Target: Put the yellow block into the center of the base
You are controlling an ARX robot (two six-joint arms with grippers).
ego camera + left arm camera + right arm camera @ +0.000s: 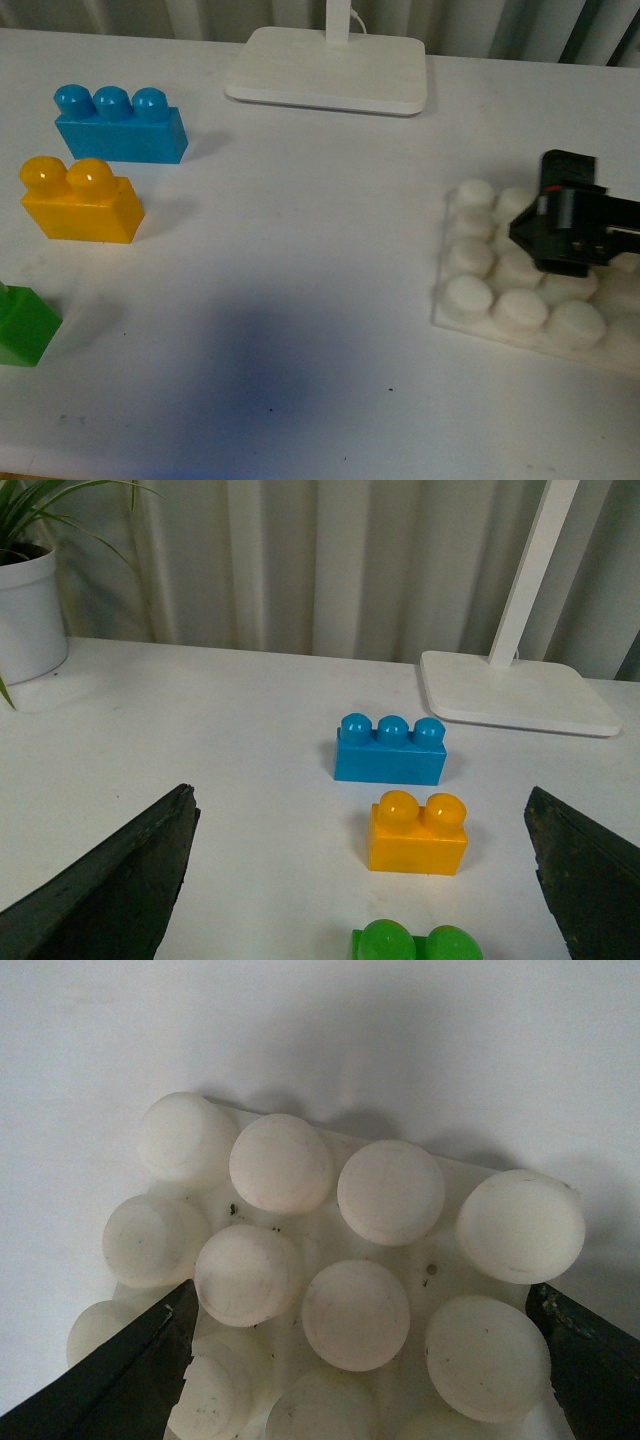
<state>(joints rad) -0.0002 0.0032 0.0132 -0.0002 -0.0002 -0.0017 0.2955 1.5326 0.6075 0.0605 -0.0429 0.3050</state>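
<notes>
The yellow block [80,201] stands on the table at the left, two studs up, in front of a blue three-stud brick [120,124]. In the left wrist view the yellow block [418,833] lies ahead between the spread fingers of my open left gripper [365,880], which does not show in the front view. The studded white base [470,290] lies at the right. My open right gripper [560,225] hovers over it, and its wrist view shows the base's studs [355,1312] close below, between the two dark fingers [130,1375].
A green brick [22,325] sits at the left edge, near the yellow block; its studs [415,945] show close to the left gripper. A flat white lamp stand [330,68] stands at the back. A potted plant [28,600] is far left.
</notes>
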